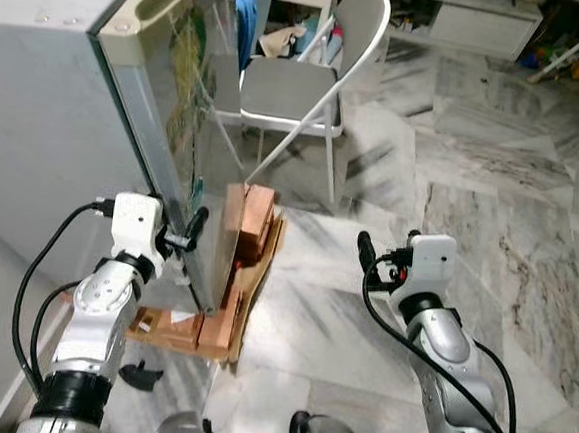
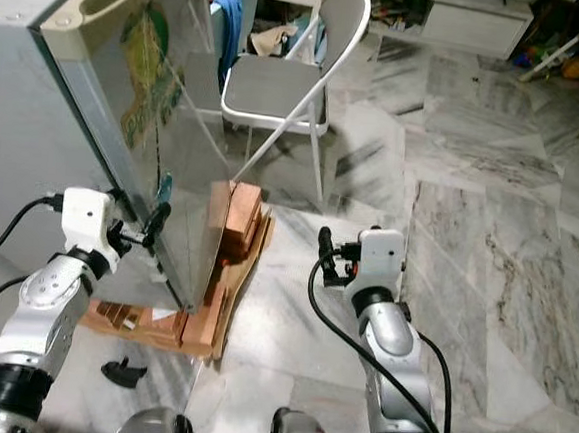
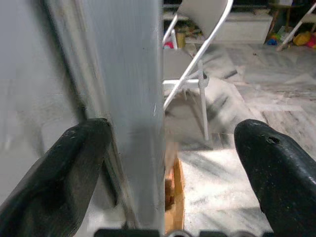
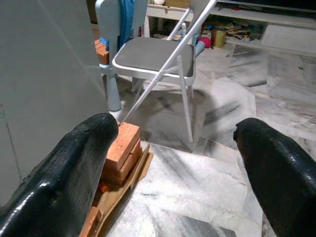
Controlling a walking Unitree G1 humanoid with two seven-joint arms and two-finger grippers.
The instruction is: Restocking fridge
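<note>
The grey fridge [image 1: 47, 107] stands on my left, and its shiny door [image 1: 178, 97] has its free edge turned towards me. My left gripper [image 1: 190, 237] is open at the lower part of that door edge [image 3: 133, 123], one finger [image 3: 64, 168] on the fridge-body side and the other [image 3: 276, 168] on the outer side. The fingers straddle the edge without pressing on it. My right gripper [image 1: 367, 253] is open and empty, held above the marble floor to the right of the fridge. No food items can be seen.
Red bricks [image 1: 254, 219] and a wooden board [image 1: 221, 321] lie at the fridge's foot. A white folding chair [image 1: 300, 77] with a blue cloth [image 1: 246, 22] stands just behind. A small black piece [image 1: 140, 372] lies on the floor. Open marble floor [image 1: 492, 192] spreads to the right.
</note>
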